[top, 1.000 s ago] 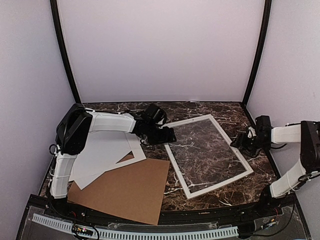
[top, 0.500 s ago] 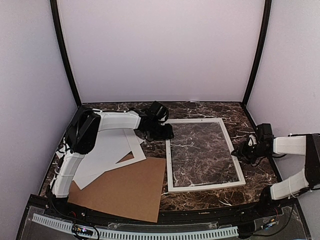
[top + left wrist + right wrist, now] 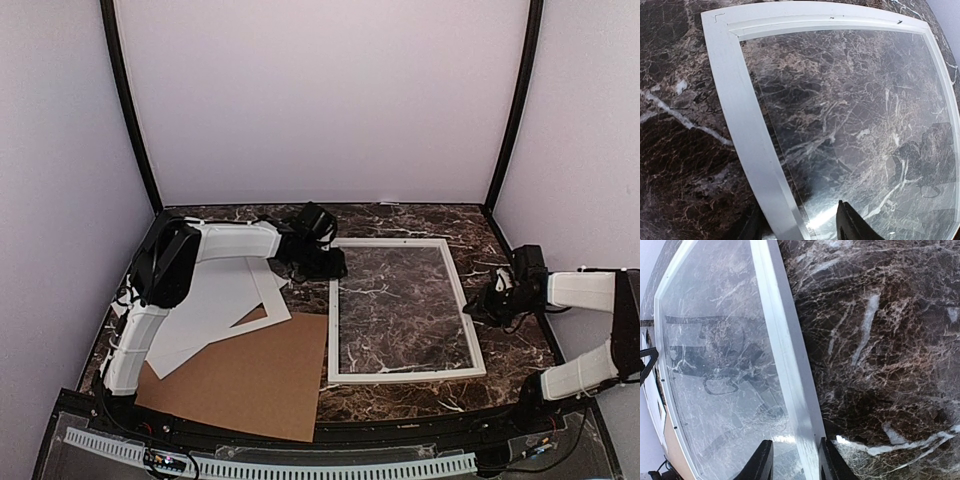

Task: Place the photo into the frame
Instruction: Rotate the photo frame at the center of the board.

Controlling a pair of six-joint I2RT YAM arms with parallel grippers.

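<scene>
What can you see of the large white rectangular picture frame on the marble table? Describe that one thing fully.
The large white rectangular picture frame has thin raised rails, plastic-looking, around a clear glossy pane showing the dark marble table beneath. It lies flat, empty, right of centre. The left gripper straddles its left rail near the far corner; the right gripper straddles its right rail. Its near-left corner lies beside the brown cardboard sheet.

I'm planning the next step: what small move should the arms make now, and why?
Probably lift both claws off the white rectangular picture frame: it lies flat on the dark marble table, the left claw and right claw straddling its side rails, only marble showing through its centre.
</scene>
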